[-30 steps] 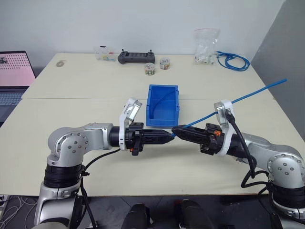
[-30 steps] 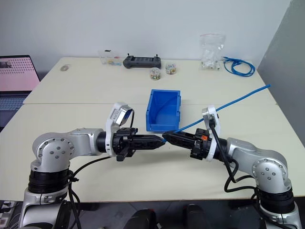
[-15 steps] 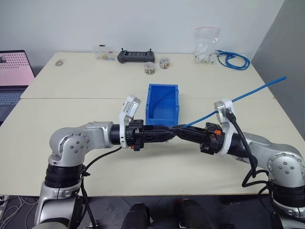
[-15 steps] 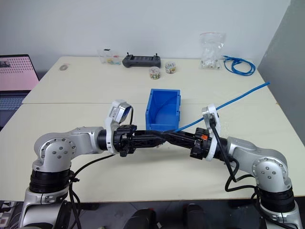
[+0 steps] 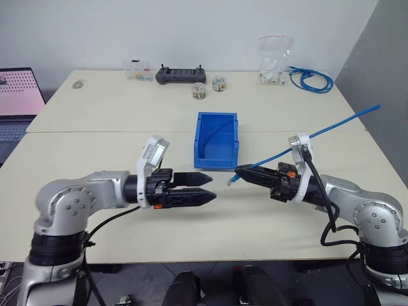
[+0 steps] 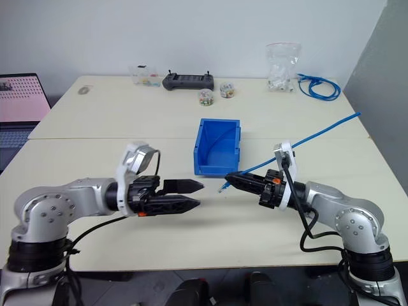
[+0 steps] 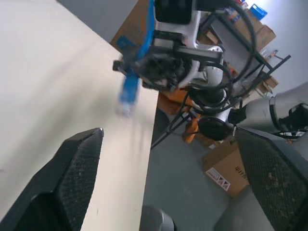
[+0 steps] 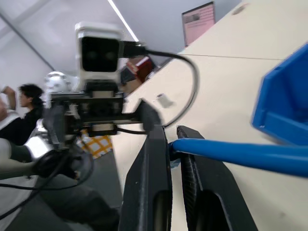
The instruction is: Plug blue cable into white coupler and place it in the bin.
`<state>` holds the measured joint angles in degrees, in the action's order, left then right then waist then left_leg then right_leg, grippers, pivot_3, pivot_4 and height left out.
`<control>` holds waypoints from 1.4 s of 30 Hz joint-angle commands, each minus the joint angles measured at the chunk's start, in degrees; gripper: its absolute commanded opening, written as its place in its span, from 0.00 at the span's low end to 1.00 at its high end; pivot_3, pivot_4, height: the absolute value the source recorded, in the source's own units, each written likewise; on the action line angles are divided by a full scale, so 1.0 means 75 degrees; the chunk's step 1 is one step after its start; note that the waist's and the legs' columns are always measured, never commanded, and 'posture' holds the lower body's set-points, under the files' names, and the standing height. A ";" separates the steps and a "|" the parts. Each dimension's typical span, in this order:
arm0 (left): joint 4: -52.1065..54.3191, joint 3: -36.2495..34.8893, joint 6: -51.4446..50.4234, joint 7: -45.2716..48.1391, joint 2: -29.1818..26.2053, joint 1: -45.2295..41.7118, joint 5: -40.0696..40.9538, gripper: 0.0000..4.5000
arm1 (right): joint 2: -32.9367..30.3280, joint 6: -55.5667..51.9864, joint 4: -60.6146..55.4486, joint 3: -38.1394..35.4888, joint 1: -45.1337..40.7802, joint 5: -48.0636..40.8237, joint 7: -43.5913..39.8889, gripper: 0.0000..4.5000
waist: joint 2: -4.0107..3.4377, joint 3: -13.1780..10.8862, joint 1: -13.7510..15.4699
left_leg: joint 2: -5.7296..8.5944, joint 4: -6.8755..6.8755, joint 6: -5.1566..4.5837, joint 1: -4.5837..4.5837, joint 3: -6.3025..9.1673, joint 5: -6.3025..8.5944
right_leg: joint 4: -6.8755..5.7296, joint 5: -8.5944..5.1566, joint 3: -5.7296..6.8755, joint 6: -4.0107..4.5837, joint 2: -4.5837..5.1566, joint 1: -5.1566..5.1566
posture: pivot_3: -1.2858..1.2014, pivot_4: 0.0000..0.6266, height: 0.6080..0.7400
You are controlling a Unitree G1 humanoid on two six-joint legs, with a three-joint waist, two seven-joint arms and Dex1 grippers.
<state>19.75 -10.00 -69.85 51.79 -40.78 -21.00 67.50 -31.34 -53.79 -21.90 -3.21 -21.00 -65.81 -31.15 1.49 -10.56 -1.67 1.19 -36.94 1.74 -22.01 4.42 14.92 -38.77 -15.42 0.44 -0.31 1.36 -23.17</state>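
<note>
1. The left end effector (image 5: pixel 203 185) had let go and drawn back, fingers wide and empty.
2. The right end effector (image 5: pixel 241 171) stayed clamped on the blue cable (image 5: pixel 331 129), its plug end (image 5: pixel 232 182) hanging above the table (image 5: pixel 95 111) beside the bin (image 5: pixel 217 140).
3. No white coupler was discernible on the plug; mating looked unconfirmed.

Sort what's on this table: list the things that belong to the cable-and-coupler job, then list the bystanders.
For the job:
- blue cable, pinched in the right end effector
- bin
- left end effector, open and holding nothing
- white coupler: I cannot make it out

Just lying about:
- laptop
- black controller
- two small jars
- clear bag
- coiled blue cable
</note>
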 commanded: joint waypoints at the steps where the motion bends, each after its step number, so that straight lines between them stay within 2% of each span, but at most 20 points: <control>1: 0.0879 -0.0252 0.0460 -0.0498 -0.0204 0.0864 -0.0432 1.00 | -0.0015 0.0400 0.0069 0.0026 -0.0270 0.0527 -0.0349 0.00 | 0.0000 0.0000 0.0003 | 0.0000 -0.0001 0.0000 -0.0001 0.0001 0.0000 | 0.0000 0.0000 0.0001 0.0000 0.0000 -0.0001 | 0.52 0.24 1.00; 5: 0.1530 -0.0263 0.1525 -0.1770 0.0316 0.1989 -0.1699 1.00 | -0.0047 0.0531 0.0144 0.0158 -0.0308 0.0948 -0.0621 0.00 | -0.0004 -0.0002 0.0019 | -0.0002 0.0005 0.0000 0.0003 -0.0003 0.0000 | 0.0004 0.0000 -0.0007 0.0001 0.0002 -0.0001 | 0.52 0.24 1.00; 8: 0.1906 -0.0324 0.2634 -0.3471 0.1279 0.2835 -0.3139 1.00 | -0.0052 0.0614 0.0205 0.0280 -0.0296 0.1249 -0.0817 0.00 | -0.0009 0.0000 0.0050 | -0.0001 0.0002 0.0000 0.0001 -0.0004 0.0000 | 0.0011 0.0002 -0.0010 0.0000 0.0005 -0.0001 | 0.52 0.24 1.00; 11: 0.2147 -0.0481 0.3456 -0.4648 0.2101 0.3715 -0.4215 1.00 | 0.0000 0.0631 0.0250 0.0309 -0.0290 0.1369 -0.0963 0.00 | -0.0005 -0.0001 0.0072 | -0.0001 0.0000 0.0000 -0.0003 -0.0003 0.0000 | 0.0016 0.0007 -0.0009 -0.0005 0.0008 0.0001 | 0.52 0.24 1.00; 17: 0.1709 -0.0996 0.4393 -0.6816 0.3240 0.4514 -0.6063 1.00 | 0.0102 0.0582 0.0397 0.0355 -0.0424 0.1528 -0.1195 0.00 | -0.0005 -0.0001 0.0174 | 0.0000 0.0001 -0.0001 -0.0006 -0.0002 0.0001 | 0.0018 0.0007 -0.0003 -0.0005 0.0008 0.0000 | 0.52 0.24 1.00; 21: 0.1109 -0.1544 0.4524 -0.8097 0.3797 0.4159 -0.6775 1.00 | 0.0095 0.0558 0.0573 0.0409 -0.0609 0.1661 -0.1377 0.00 | -0.0004 -0.0001 0.0219 | 0.0003 -0.0001 -0.0001 -0.0007 -0.0002 0.0001 | 0.0019 0.0007 0.0002 -0.0006 0.0008 0.0002 | 0.52 0.24 1.00; 25: 0.0627 -0.1825 0.4446 -0.8662 0.4078 0.3372 -0.6988 1.00 | 0.0125 0.0546 0.0689 0.0437 -0.0773 0.1762 -0.1516 0.00 | -0.0001 0.0001 0.0224 | 0.0005 -0.0005 -0.0001 -0.0014 0.0003 0.0001 | 0.0019 0.0009 0.0011 -0.0009 0.0008 0.0002 | 0.52 0.24 1.00; 34: -0.0729 -0.2066 0.4341 -0.8979 0.3814 0.1747 -0.7220 1.00 | 0.0158 0.0499 0.0667 0.0408 -0.0884 0.1765 -0.1537 0.00 | 0.0005 0.0004 0.0213 | 0.0008 -0.0007 0.0000 -0.0018 0.0007 0.0001 | 0.0014 0.0011 0.0018 -0.0009 0.0007 0.0002 | 0.52 0.24 1.00; 42: -0.1353 -0.2269 0.4385 -0.9135 0.3745 0.1160 -0.7334 1.00 | 0.0150 0.0477 0.0613 0.0382 -0.0847 0.1778 -0.1521 0.00 | 0.0006 0.0005 0.0210 | 0.0008 -0.0007 0.0001 -0.0016 0.0006 0.0000 | 0.0010 0.0012 0.0015 -0.0008 0.0007 0.0001 | 0.52 0.24 1.00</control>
<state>9.23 -26.04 -37.38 -16.20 -11.60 -10.98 13.50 -30.19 -50.50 -15.39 0.89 -26.41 -52.37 -42.17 1.53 -10.53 -0.09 1.25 -37.00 1.75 -22.13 4.46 14.92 -38.70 -15.32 0.55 -0.36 1.42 -23.17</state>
